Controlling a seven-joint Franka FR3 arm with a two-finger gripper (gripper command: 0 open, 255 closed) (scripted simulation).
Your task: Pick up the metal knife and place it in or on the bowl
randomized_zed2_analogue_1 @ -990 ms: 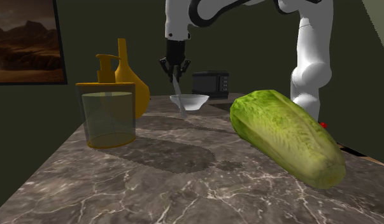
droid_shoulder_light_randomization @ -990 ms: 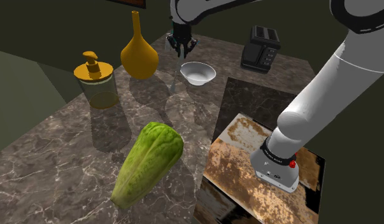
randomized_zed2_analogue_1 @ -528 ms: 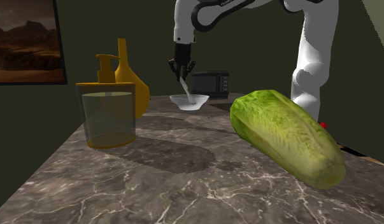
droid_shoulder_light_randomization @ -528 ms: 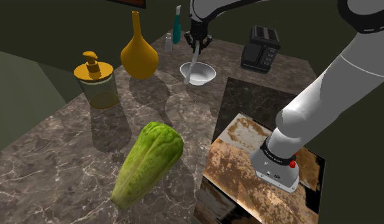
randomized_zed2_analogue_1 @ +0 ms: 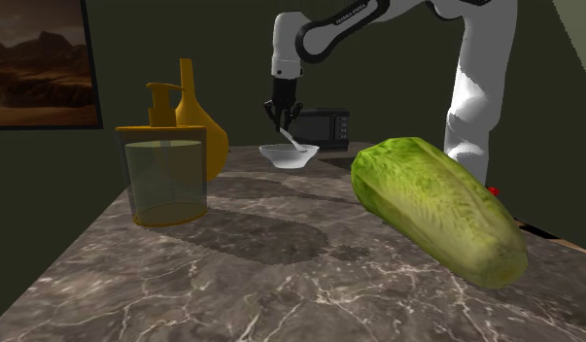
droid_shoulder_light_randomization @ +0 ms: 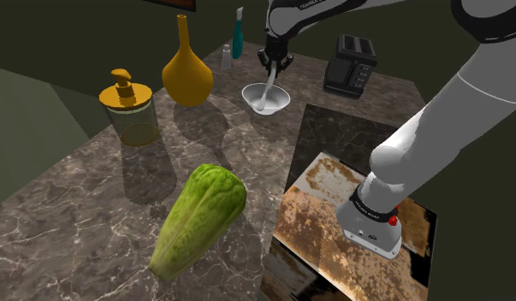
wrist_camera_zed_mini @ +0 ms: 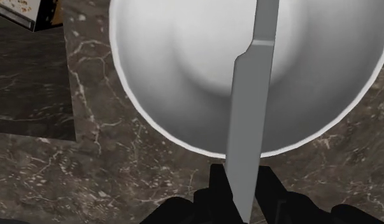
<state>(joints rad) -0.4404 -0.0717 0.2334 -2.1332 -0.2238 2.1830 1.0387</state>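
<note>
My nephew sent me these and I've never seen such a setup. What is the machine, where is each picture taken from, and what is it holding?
These are simulator renders of one white robot arm with a black two-finger gripper. One picture looks down from beside the arm's stand, another looks across the marble counter, and the third comes from a camera on the hand, looking along the gripper. On the counter sit a green lettuce, an amber soap dispenser, a yellow vase, a black toaster and a white bowl. The gripper is shut on a grey knife, its blade pointing down over the bowl.
</note>
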